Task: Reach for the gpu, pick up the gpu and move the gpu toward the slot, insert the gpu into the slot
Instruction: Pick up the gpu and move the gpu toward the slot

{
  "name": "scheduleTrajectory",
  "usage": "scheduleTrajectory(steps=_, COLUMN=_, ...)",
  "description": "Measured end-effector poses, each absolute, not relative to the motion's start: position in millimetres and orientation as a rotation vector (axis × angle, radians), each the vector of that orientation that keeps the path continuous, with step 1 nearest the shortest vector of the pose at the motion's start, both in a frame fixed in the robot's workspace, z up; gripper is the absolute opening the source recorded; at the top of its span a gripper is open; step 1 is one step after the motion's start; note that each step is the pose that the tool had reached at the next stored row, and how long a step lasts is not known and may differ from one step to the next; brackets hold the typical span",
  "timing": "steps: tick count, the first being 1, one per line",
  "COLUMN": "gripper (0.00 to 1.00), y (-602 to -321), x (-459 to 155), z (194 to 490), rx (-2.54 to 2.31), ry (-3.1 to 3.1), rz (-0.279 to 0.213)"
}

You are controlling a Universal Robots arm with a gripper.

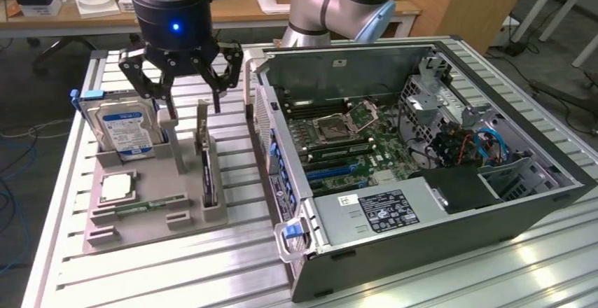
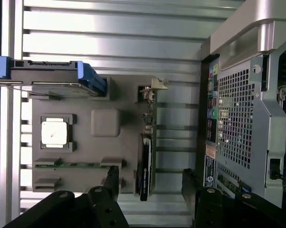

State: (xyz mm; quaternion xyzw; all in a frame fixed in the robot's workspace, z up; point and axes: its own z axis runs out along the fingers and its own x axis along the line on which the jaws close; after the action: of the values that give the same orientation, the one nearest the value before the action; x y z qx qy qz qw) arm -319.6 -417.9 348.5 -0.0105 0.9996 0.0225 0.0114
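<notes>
The gpu (image 1: 206, 164) stands on its edge in a slot of the grey holder tray (image 1: 150, 227), with its silver bracket at the far end. From above it is a thin dark strip (image 2: 146, 161), its bracket (image 2: 154, 85) at one end. My gripper (image 1: 192, 98) hangs open just above the card's far end. In the wrist view the gripper (image 2: 150, 183) has one dark finger (image 2: 112, 178) on each side of the card, and nothing is held. The motherboard's blue slots (image 1: 332, 171) lie inside the open computer case (image 1: 439, 241).
On the same tray stand a blue-labelled hard drive (image 1: 126, 129), a processor chip (image 1: 119, 185) and a green memory stick (image 1: 150, 204). The case's perforated rear panel (image 2: 237, 118) is close beside the tray. Everything rests on a ribbed aluminium table (image 1: 187, 280).
</notes>
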Motion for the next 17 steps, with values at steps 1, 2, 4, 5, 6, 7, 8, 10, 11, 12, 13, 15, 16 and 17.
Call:
scheduleTrajectory(steps=1, gripper=0.65, y=-418, x=-319, z=347, rx=-0.036, ry=3.118, rz=0.07)
scheduleTrajectory(steps=2, gripper=0.65, y=-418, x=-319, z=345, rx=-0.039, ry=3.118, rz=0.07)
scheduleTrajectory(steps=4, gripper=0.65, y=-418, x=-318, z=341, rx=-0.046, ry=3.118, rz=0.07)
scheduleTrajectory(steps=5, gripper=0.65, y=-418, x=-318, z=340, rx=-0.049, ry=3.118, rz=0.07)
scheduleTrajectory(steps=6, gripper=0.65, y=-418, x=-318, z=338, rx=-0.053, ry=3.118, rz=0.07)
scheduleTrajectory(steps=7, gripper=0.65, y=-418, x=-317, z=336, rx=-0.055, ry=3.118, rz=0.07)
scheduleTrajectory(steps=8, gripper=0.65, y=-418, x=-317, z=334, rx=-0.058, ry=3.118, rz=0.07)
scheduleTrajectory(steps=10, gripper=0.65, y=-418, x=-316, z=330, rx=-0.063, ry=3.118, rz=0.07)
scheduleTrajectory(steps=11, gripper=0.65, y=-418, x=-316, z=329, rx=-0.065, ry=3.118, rz=0.07)
scheduleTrajectory(steps=12, gripper=0.65, y=-418, x=-316, z=327, rx=-0.068, ry=3.118, rz=0.07)
scheduleTrajectory(steps=13, gripper=0.65, y=-418, x=-316, z=325, rx=-0.071, ry=3.118, rz=0.07)
scheduleTrajectory(steps=15, gripper=0.65, y=-418, x=-316, z=321, rx=-0.076, ry=3.118, rz=0.07)
scheduleTrajectory(steps=16, gripper=0.65, y=-418, x=-316, z=319, rx=-0.078, ry=3.118, rz=0.071)
scheduleTrajectory(steps=17, gripper=0.65, y=-418, x=-316, z=318, rx=-0.08, ry=3.118, rz=0.071)
